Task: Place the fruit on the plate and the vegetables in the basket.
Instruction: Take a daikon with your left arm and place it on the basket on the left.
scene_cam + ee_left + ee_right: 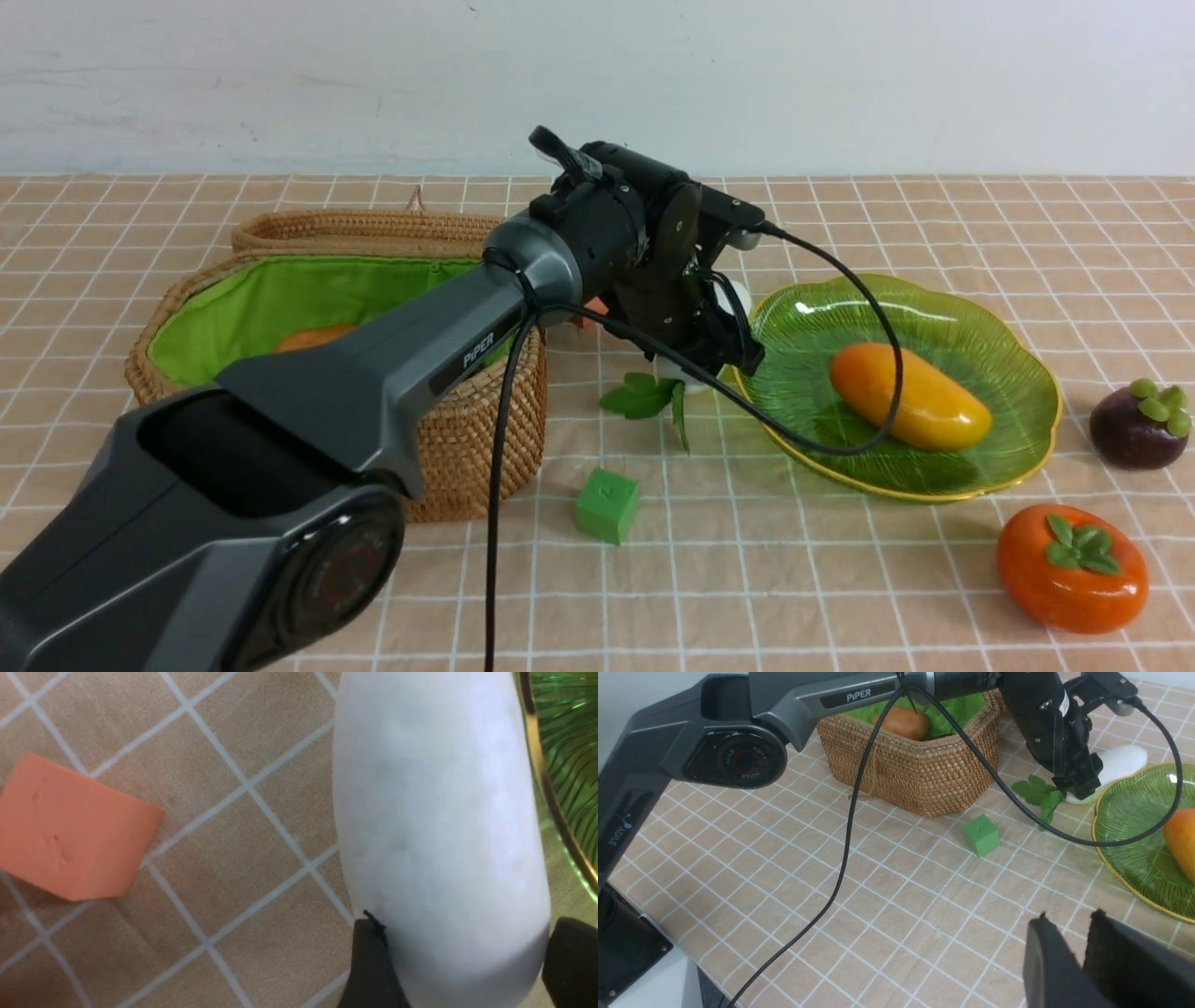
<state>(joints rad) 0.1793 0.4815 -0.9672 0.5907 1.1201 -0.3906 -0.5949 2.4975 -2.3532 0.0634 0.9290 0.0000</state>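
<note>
White radish (434, 812): on the tiled cloth beside the plate's rim, leaves towards the front
Left gripper (460, 928): fingers pinching the radish's sides near one end, presumably to carry it crosswise into the basket
Right gripper (1069, 914): fingertips slightly parted, nothing between them
Basket (485, 429): lid back, giving access; brown potato (903, 723) on green lining
Plate (1018, 401): mango (910, 397) inside
Persimmon (1072, 569), mangosteen (1139, 425): outside the plate, likely its next additions
</note>
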